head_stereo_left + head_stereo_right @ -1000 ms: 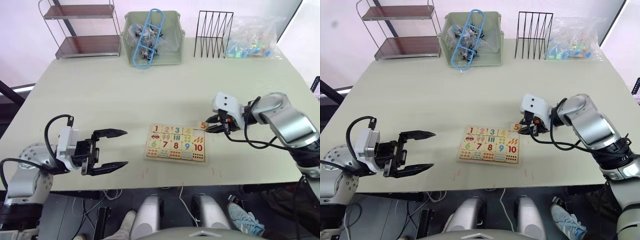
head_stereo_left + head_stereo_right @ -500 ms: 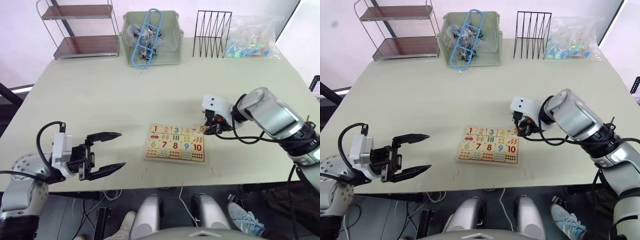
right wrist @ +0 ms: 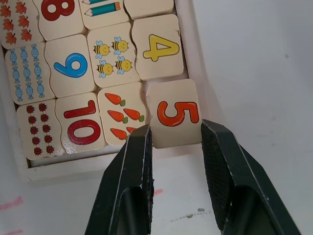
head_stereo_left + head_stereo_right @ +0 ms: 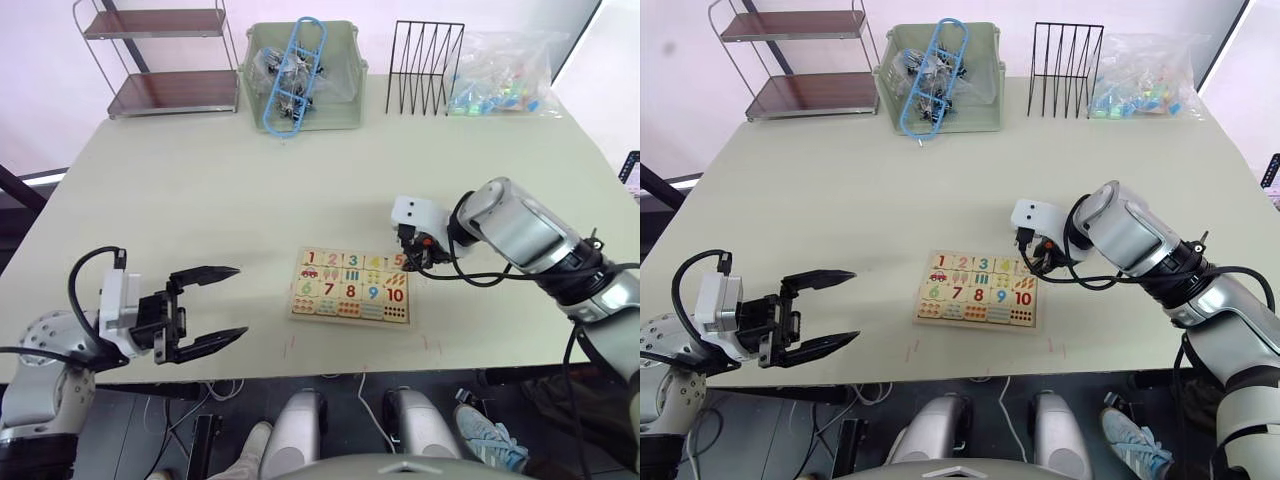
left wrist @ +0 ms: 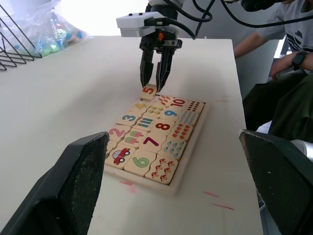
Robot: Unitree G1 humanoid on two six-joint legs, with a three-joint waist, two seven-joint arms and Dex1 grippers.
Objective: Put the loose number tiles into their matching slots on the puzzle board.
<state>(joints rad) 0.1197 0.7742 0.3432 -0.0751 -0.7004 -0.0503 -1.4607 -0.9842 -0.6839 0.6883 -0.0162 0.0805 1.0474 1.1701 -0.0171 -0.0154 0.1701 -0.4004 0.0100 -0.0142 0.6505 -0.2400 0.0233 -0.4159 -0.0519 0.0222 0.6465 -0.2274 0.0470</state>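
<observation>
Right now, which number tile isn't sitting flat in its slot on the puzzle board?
The orange 5 tile, between the right gripper's jaws at the puzzle board's corner beside the 4; it rides up on the rim while the others lie flat.

One pale wooden puzzle board (image 4: 350, 285), one loose tile, two grippers.
One square pale-wood tile with an orange 5 (image 3: 176, 113); two black two-fingered grippers (image 4: 212, 308) (image 5: 156, 73).

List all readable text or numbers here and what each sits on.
"1", "2", "3", "4": top-row tiles in the puzzle board.
"5": tile between the right gripper fingers, at the board's corner slot.
"6", "7", "8", "9", "10": second number row.
Bagged items: unreadable.
</observation>
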